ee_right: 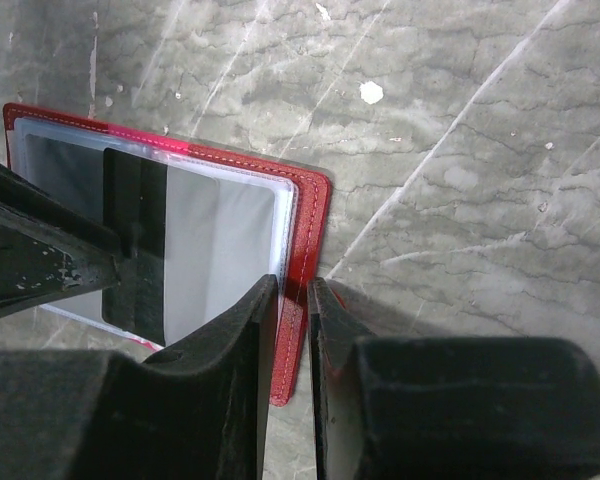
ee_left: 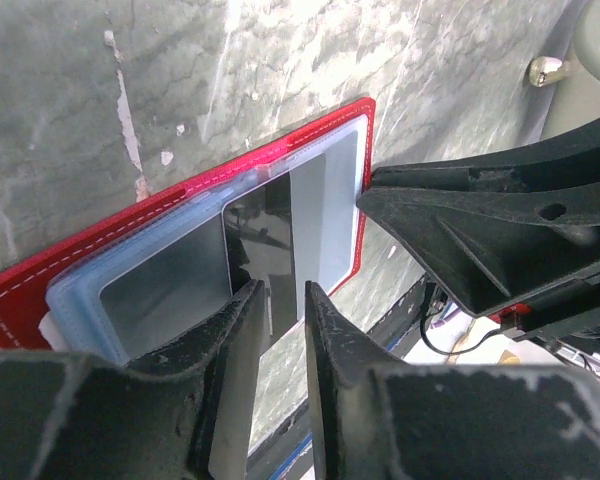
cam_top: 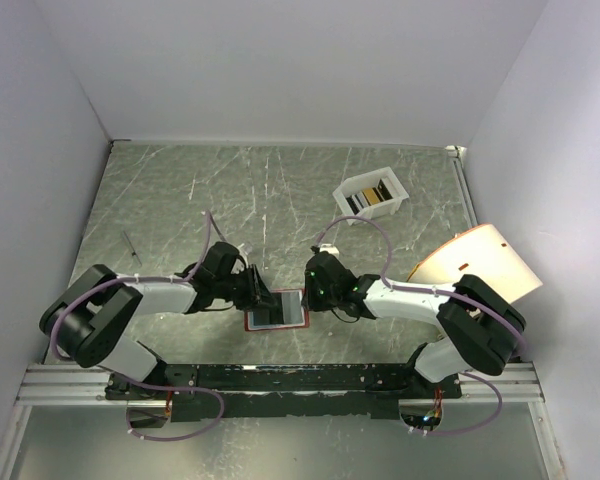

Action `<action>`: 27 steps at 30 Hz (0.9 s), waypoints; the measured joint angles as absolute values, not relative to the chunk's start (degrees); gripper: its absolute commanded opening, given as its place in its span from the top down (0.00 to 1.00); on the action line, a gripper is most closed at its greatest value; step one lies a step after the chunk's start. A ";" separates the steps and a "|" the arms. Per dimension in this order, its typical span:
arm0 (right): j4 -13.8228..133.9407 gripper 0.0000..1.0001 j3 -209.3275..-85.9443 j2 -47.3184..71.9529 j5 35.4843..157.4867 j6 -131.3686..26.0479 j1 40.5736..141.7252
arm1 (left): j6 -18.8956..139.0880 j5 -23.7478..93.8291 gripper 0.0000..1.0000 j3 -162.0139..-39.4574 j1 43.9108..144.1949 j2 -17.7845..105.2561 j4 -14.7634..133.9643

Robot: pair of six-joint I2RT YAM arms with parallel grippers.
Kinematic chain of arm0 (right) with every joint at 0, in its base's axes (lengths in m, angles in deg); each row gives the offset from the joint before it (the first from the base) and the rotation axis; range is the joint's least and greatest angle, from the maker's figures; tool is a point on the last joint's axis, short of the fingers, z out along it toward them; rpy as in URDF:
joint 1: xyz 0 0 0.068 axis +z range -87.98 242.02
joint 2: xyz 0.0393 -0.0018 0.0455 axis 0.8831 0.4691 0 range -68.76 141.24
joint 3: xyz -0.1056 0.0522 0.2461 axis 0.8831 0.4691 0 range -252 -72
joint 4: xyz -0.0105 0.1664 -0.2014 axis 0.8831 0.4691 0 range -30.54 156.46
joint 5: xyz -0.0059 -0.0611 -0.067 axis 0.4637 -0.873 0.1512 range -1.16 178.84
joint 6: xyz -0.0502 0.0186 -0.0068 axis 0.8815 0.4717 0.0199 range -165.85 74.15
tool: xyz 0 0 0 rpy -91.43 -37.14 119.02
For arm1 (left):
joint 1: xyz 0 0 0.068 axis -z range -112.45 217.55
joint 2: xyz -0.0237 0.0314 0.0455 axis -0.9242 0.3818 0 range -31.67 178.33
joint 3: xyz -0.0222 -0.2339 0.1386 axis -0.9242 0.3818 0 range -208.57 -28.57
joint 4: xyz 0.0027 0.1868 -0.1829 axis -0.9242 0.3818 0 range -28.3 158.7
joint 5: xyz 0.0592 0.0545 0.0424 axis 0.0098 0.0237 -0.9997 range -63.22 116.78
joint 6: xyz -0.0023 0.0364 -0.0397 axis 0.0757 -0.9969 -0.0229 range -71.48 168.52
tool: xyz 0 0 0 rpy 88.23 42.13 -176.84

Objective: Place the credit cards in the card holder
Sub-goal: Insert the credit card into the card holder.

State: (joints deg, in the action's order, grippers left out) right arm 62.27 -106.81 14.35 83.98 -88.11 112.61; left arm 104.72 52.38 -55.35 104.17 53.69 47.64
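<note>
The red card holder (cam_top: 250,322) lies open and flat on the table, pale blue-grey pockets up; it also shows in the left wrist view (ee_left: 40,290) and the right wrist view (ee_right: 310,215). A dark, shiny credit card (ee_left: 270,245) lies partly inside its clear pocket (ee_right: 135,240). My left gripper (ee_left: 285,290) has its jaws almost together, empty, with the tips at the card's near edge (ee_right: 115,258). My right gripper (ee_right: 294,283) is also nearly closed, with its tips on the holder's right red border (ee_left: 365,195). More cards (cam_top: 372,197) stand in a white box.
The white open-topped box (cam_top: 352,190) sits at the back right. A beige rounded object (cam_top: 475,262) lies by the right arm. A thin pen-like item (cam_top: 130,247) lies at the left. The arms' metal rail (cam_top: 280,378) runs along the near edge.
</note>
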 measured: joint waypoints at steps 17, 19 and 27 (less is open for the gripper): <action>62.03 0.82 -106.66 14.35 84.31 -88.70 112.61 | 106.30 53.08 0.56 -55.77 106.73 55.97 45.34; 61.97 0.82 -106.63 14.35 84.31 -88.72 112.61 | 105.71 52.43 0.52 -56.45 106.78 54.39 47.46; 61.88 0.82 -106.59 14.35 84.31 -88.70 112.61 | 102.38 45.19 0.49 -59.92 106.78 45.80 59.44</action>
